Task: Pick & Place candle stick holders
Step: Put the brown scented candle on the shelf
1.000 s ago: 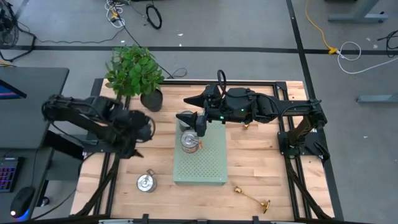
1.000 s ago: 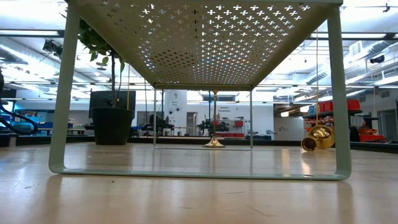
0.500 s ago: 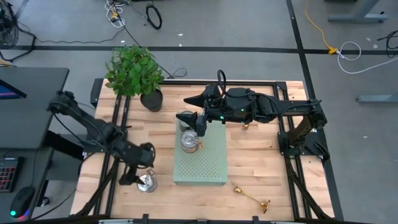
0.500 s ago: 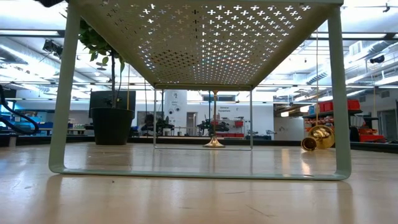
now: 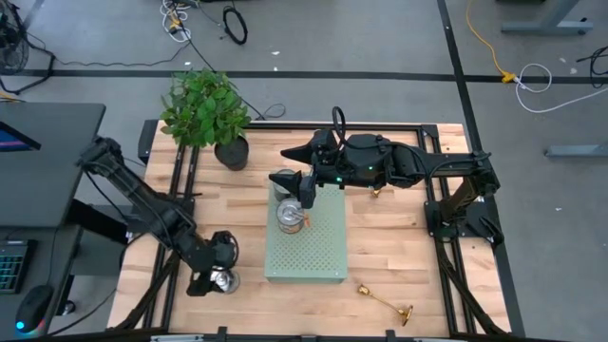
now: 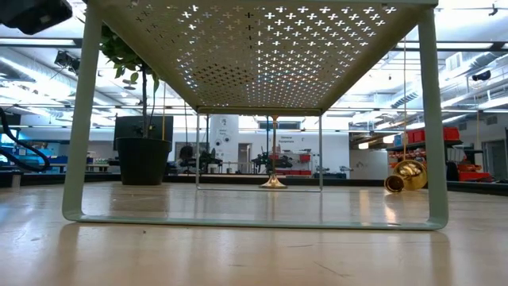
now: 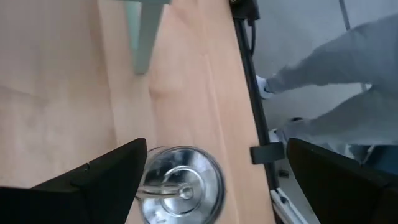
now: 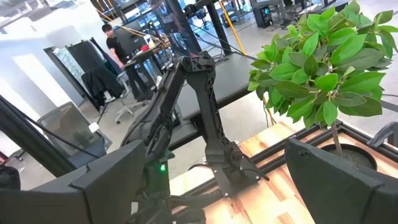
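Observation:
A silvery lidded canister stands on the wooden table near its front left; it also shows in the left wrist view point(image 7: 181, 186). My left gripper point(image 5: 211, 275) is open right above it. In the left wrist view the gripper point(image 7: 214, 152) has the canister close beside one finger point(image 7: 106, 180); I cannot tell whether they touch. A second silvery canister point(image 5: 290, 214) stands on the green perforated stand point(image 5: 318, 252). My right gripper point(image 5: 306, 188) hovers open just beyond it. A gold holder point(image 5: 385, 302) lies on its side at the front right.
A potted plant point(image 5: 204, 114) stands at the far left corner. Another gold holder point(image 6: 409, 175) stands upright to the right of the stand. A person's grey-trousered legs point(image 7: 336, 81) are beside the table's edge.
My left gripper has swung from the table's left middle toward the near edge and come down over the silvery canister at the front left. The canister has not moved.

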`<action>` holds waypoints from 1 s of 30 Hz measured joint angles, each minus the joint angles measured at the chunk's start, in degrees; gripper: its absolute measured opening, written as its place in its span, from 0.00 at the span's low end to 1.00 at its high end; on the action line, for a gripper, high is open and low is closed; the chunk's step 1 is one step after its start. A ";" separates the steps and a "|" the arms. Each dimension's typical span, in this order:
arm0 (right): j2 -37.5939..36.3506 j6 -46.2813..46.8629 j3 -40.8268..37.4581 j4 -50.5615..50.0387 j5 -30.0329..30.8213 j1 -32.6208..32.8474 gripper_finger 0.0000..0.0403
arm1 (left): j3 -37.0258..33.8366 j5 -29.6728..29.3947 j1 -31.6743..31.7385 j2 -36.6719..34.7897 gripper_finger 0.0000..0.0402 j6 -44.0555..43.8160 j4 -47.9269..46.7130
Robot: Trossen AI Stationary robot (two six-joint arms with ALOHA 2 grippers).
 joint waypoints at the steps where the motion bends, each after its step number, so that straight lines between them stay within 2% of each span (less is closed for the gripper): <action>1: 0.00 0.00 0.00 -0.01 0.02 0.01 0.96 | 0.00 0.13 -0.47 -0.02 0.99 -0.13 -0.04; 8: 0.00 0.00 0.00 0.00 0.02 0.00 0.96 | -0.02 -1.77 -3.91 0.00 0.99 4.38 -5.50; 12: 0.00 0.00 0.00 0.00 0.02 -0.01 0.96 | -0.09 0.09 -5.02 0.02 0.99 5.49 -7.81; 16: 0.00 0.01 0.00 0.00 0.02 0.00 0.96 | -1.76 1.12 -6.00 0.15 0.99 5.03 -5.72; 23: 0.00 0.00 0.00 -0.01 0.02 0.02 0.96 | -5.13 -1.53 -6.26 0.17 0.99 3.53 2.16; 30: 0.00 0.00 0.00 0.01 0.02 -0.01 0.96 | -5.27 -3.56 -6.22 0.51 0.99 6.09 2.07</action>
